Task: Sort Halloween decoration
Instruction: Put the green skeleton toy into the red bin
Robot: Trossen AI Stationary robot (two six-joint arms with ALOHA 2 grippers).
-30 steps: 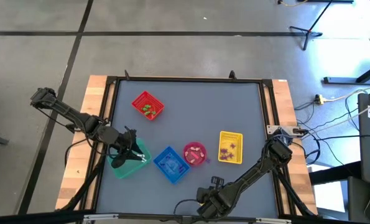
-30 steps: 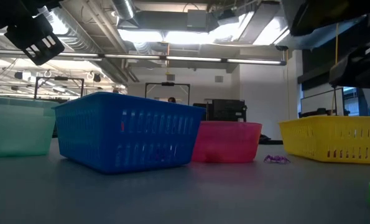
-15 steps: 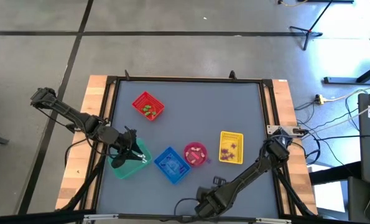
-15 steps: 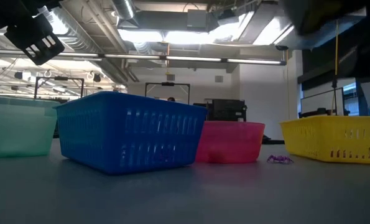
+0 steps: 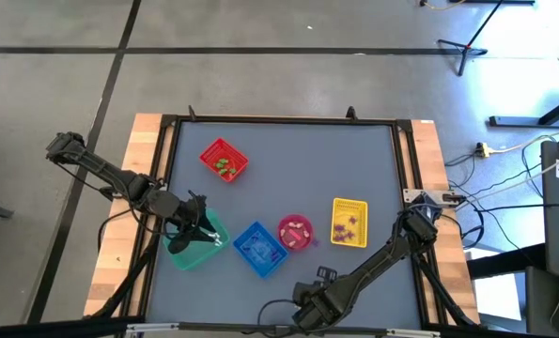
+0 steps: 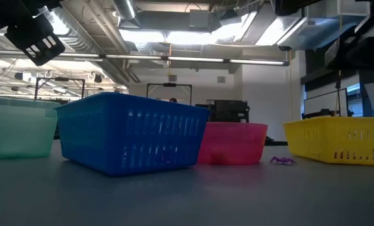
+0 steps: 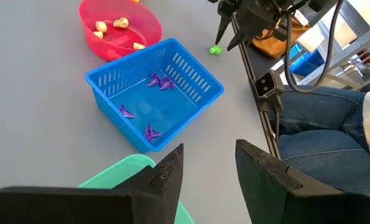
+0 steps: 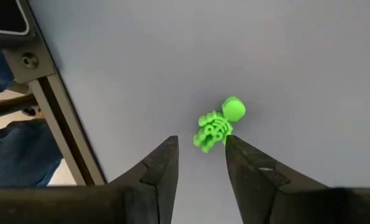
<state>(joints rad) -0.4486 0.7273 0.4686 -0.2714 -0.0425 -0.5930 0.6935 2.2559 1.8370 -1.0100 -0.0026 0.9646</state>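
Note:
A tiny green skeleton point(image 8: 217, 124) lies flat on the grey table near its near edge; it also shows as a green speck point(image 7: 216, 50) in the left wrist view. My right gripper point(image 8: 200, 149) is open just above it, pointing down, with a fingertip on either side of the skeleton's lower end and no touch showing. My left gripper point(image 7: 206, 155) hangs open over the teal basket point(image 5: 196, 248). A purple spider point(image 6: 280, 161) rests on the table between the pink bowl point(image 5: 294, 231) and the yellow basket point(image 5: 349, 223).
The blue basket point(image 7: 153, 102) holds purple trinkets, the pink bowl point(image 7: 119, 28) cream ones, and the red basket point(image 5: 223, 160) green ones. The table's frame rail point(image 8: 60, 118) runs close beside my right gripper. A seated person's legs point(image 7: 315, 124) are just beyond the near edge.
My right arm has shifted slightly toward the table's left along the near edge, with its gripper staying over the green skeleton. The left arm has kept still.

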